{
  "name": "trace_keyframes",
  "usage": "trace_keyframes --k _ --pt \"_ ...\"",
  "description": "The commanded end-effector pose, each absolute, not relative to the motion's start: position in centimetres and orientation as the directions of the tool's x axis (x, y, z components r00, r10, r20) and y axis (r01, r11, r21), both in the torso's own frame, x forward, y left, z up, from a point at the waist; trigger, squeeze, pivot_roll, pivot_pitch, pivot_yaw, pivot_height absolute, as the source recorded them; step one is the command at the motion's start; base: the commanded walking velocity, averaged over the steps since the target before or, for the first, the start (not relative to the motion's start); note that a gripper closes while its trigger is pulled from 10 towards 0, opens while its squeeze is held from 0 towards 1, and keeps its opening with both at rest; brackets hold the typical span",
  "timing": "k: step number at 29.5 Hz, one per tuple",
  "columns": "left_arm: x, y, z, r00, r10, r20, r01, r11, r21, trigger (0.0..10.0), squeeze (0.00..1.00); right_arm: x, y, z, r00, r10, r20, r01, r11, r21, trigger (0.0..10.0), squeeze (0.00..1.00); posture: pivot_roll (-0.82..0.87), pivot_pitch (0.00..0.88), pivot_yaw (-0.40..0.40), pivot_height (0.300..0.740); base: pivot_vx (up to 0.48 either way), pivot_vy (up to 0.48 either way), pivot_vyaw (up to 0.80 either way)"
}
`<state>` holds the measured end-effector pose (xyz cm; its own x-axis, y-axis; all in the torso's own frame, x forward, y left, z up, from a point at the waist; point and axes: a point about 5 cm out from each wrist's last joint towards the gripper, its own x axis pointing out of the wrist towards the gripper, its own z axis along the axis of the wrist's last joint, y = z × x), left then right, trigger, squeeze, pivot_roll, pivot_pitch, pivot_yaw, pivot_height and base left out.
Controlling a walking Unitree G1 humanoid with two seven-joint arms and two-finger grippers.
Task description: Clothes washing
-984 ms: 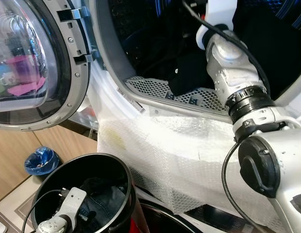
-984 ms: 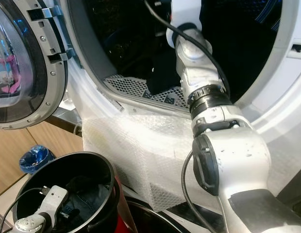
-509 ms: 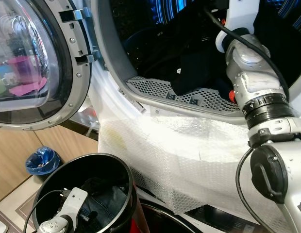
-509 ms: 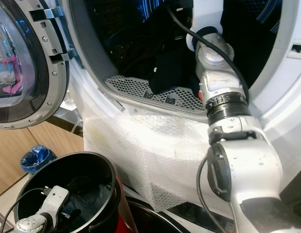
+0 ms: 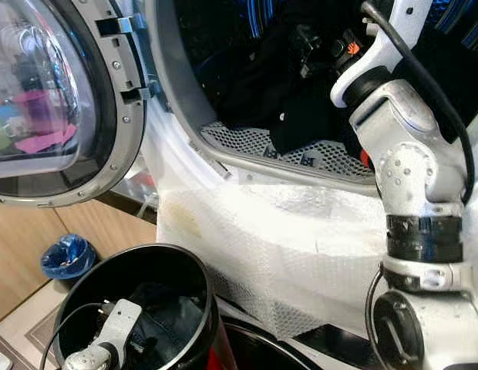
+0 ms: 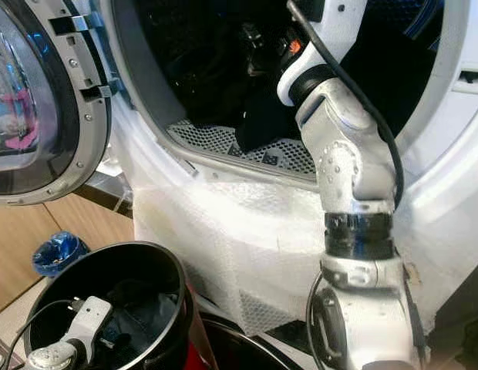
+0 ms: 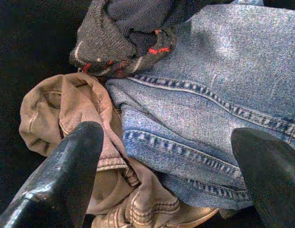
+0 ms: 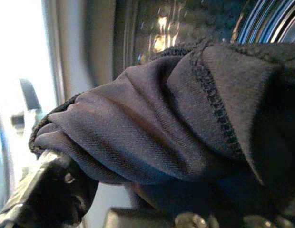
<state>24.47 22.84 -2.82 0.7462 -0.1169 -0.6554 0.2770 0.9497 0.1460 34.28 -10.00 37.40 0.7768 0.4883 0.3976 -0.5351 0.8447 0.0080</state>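
The washing machine's drum (image 5: 239, 46) stands open, with dark clothes lying inside it. My right arm reaches in, and the right gripper (image 5: 316, 42) is held high in the drum opening. In the right wrist view a dark garment (image 8: 157, 128) is bunched between its fingers (image 8: 47, 190). A dark garment (image 5: 301, 116) hangs down onto the perforated lip. My left gripper (image 7: 166, 161) is down in the black bin (image 5: 204, 293), open wide over blue jeans (image 7: 209, 95), a tan garment (image 7: 66, 114) and a dark sock (image 7: 119, 33).
The round glass door (image 5: 54, 100) is swung open at the left. Bubble wrap (image 5: 285, 239) covers the washer's front below the opening. A small blue-lined bin (image 5: 65, 258) stands on the floor by wooden cabinets.
My right arm has swung to the right and its gripper has moved at about the same height in the drum with dark cloth. The left arm stays in the bin.
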Motion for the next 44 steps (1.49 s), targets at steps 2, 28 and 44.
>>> trace_keyframes --k 2,28,44 --pt "20.3 20.1 -6.6 0.602 -0.165 -0.782 0.315 0.948 0.043 10.0 0.00 33.4 -10.7 37.3 0.804 0.472 0.362 -0.500 0.866 -0.016 10.0 0.00 -0.02 0.069 -0.045 0.740 0.000 0.000 0.00" --pt "20.2 20.1 -6.6 0.597 -0.168 -0.785 0.317 0.947 0.038 10.0 0.00 30.1 -14.5 37.5 0.739 0.589 0.327 -0.449 0.792 -0.413 10.0 0.00 -0.03 0.075 -0.042 0.740 0.000 0.000 0.00" --pt "20.3 20.0 -6.6 0.598 -0.170 -0.783 0.322 0.946 0.041 10.0 0.00 28.9 -13.5 35.4 0.690 0.701 0.180 -0.498 0.641 -0.584 10.0 0.00 -0.03 0.072 -0.040 0.740 0.000 0.000 0.00"
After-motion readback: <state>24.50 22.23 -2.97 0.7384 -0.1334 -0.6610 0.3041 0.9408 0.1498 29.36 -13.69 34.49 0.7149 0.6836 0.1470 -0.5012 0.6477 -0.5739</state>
